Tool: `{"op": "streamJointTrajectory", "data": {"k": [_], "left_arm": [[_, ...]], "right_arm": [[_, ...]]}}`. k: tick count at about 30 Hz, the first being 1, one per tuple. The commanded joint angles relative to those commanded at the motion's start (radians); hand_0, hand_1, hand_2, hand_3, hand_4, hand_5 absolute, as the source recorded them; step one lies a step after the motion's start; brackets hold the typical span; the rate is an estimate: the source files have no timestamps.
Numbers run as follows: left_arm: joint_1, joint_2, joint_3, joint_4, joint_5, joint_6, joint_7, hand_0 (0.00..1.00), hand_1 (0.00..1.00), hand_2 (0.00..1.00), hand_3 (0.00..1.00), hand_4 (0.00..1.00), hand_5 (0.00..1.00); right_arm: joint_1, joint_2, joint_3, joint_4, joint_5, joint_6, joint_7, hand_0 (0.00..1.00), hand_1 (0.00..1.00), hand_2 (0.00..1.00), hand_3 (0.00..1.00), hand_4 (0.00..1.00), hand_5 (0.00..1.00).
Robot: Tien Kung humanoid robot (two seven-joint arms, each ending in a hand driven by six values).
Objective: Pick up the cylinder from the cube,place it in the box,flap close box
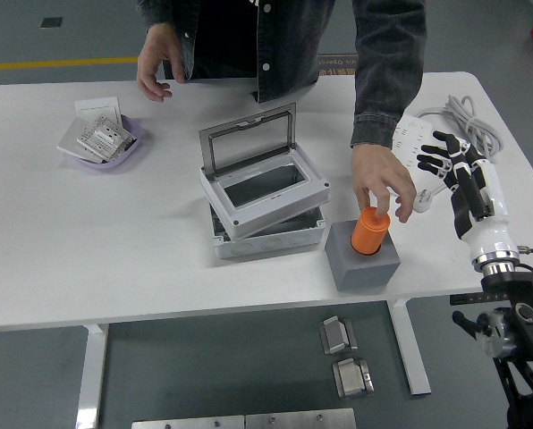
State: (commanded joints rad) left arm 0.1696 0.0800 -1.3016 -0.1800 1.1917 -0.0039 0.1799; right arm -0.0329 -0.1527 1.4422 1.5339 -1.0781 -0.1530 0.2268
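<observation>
While person's hand (383,185) rests on orange cylinder (370,231), upright in grey cube (363,259) on bench (114,241), right hand (459,174) waits — fingers (432,161) spread, empty. Wait for clearance, grip cylinder's sides, lift straight up — then to open box (265,201).

The surface (88,232) is plain white. On it, the cylinder (370,231) is bright orange, standing out against the mid-grey cube (363,264). The box (265,201) is pale grey with a clear-paned lid framed in darker grey. The bowl (114,152) at the far left is lilac and holds white and light-grey switch plates (95,134). The power strip (410,147) and its cable (468,116) are white. The robot's right hand (459,174) is black and white. The person's sleeve (387,63) is dark charcoal denim. The floor (34,375) is dull grey-green with a yellow stripe (61,63).
</observation>
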Motion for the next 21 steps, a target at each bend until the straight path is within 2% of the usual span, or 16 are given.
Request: {"op": "streamJointTrajectory", "data": {"k": [5, 10, 15, 16, 21], "left_arm": [[-0.001, -0.001, 0.002, 0.0, -0.001, 0.0, -0.001, 0.648, 0.645, 0.517, 0.663, 0.697, 0.344], [0.0, -0.003, 0.003, 0.0, -0.001, 0.0, 0.001, 0.648, 0.645, 0.517, 0.662, 0.698, 0.346], [0.001, -0.007, 0.004, 0.0, 0.0, 0.0, 0.002, 0.648, 0.645, 0.517, 0.662, 0.698, 0.346], [0.001, -0.007, 0.004, 0.0, 0.0, 0.0, 0.002, 0.648, 0.645, 0.517, 0.662, 0.697, 0.346], [0.0, -0.009, 0.007, 0.0, -0.002, 0.001, 0.002, 0.648, 0.645, 0.517, 0.662, 0.697, 0.346]], "right_arm": [[-0.004, 0.005, -0.002, -0.006, -0.031, -0.043, 0.037, 0.647, 0.592, 0.604, 0.666, 0.806, 0.661], [-0.008, 0.014, -0.014, -0.023, -0.107, -0.126, 0.093, 0.648, 0.593, 0.606, 0.666, 0.806, 0.653], [0.009, 0.03, -0.051, -0.055, -0.155, -0.221, 0.184, 0.648, 0.593, 0.606, 0.666, 0.806, 0.653], [0.013, 0.032, -0.06, -0.061, -0.159, -0.236, 0.197, 0.688, 0.641, 0.685, 0.725, 0.832, 0.419], [0.03, 0.042, -0.116, -0.098, -0.175, -0.292, 0.24, 0.688, 0.641, 0.685, 0.725, 0.832, 0.419]]}}
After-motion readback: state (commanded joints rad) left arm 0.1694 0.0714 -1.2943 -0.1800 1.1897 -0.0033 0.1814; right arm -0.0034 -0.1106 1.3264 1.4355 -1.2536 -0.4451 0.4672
